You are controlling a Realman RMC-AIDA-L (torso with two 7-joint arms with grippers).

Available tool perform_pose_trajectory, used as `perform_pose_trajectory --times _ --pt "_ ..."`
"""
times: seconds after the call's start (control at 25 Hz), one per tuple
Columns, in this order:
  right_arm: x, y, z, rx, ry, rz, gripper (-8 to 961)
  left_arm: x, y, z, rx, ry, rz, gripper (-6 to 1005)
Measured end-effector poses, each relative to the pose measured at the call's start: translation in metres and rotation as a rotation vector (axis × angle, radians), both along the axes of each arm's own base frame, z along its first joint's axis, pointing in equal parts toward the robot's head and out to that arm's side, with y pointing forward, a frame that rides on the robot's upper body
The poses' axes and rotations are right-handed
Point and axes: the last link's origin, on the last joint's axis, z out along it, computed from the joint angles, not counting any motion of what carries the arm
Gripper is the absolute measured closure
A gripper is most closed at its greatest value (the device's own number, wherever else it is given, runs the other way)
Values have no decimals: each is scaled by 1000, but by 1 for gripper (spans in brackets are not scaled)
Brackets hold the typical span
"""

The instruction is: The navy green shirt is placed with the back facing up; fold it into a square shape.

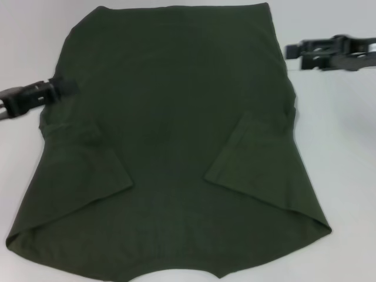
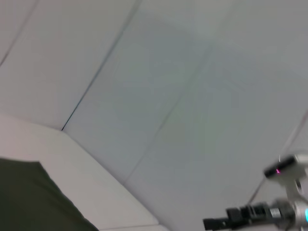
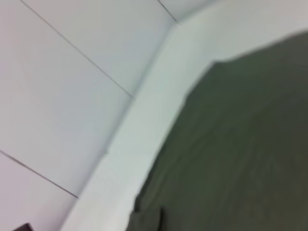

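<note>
Currently the left gripper (image 1: 69, 87) hangs above the left edge of the navy green shirt (image 1: 176, 117), its tip above the cloth about halfway up that side; whether its jaws are apart or closed cannot be told. The right gripper (image 1: 294, 51) hangs just off the shirt's far right edge, over bare bench (image 1: 346, 147), apart from the cloth; its state cannot be told either.

The shirt lies flat across the middle of the bench, plain side up, long axis running near to far. Both sleeves are already turned inward onto the body, left sleeve (image 1: 88, 155) and right sleeve (image 1: 252, 158).

Judgement: neither gripper is at the cloth, both are well above the bench. The shirt lies inward from each gripper, toward the bench's middle, so the next fold calls for both side edges.
</note>
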Motion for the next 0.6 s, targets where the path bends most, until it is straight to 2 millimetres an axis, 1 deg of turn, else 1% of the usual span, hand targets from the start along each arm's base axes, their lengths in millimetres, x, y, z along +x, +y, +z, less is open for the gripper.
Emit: perform_pose_trajectory --times 0.08,0.16,0.36,0.48,0.6 --pt "8 -7 11 14 15 22 96 -1 0 7 -43 -34 57 50" --pt "14 -14 15 6 17 34 96 -6 -3 15 -86 -31 113 50" --pt "22 -29 6 -79 19 32 99 -28 -9 31 -189 71 291 49" --pt "26 -35 -1 -123 -4 30 100 -32 -13 35 -255 104 344 49" --pt "26 -40 -9 -164 -10 36 102 -39 -16 34 -325 182 408 49"
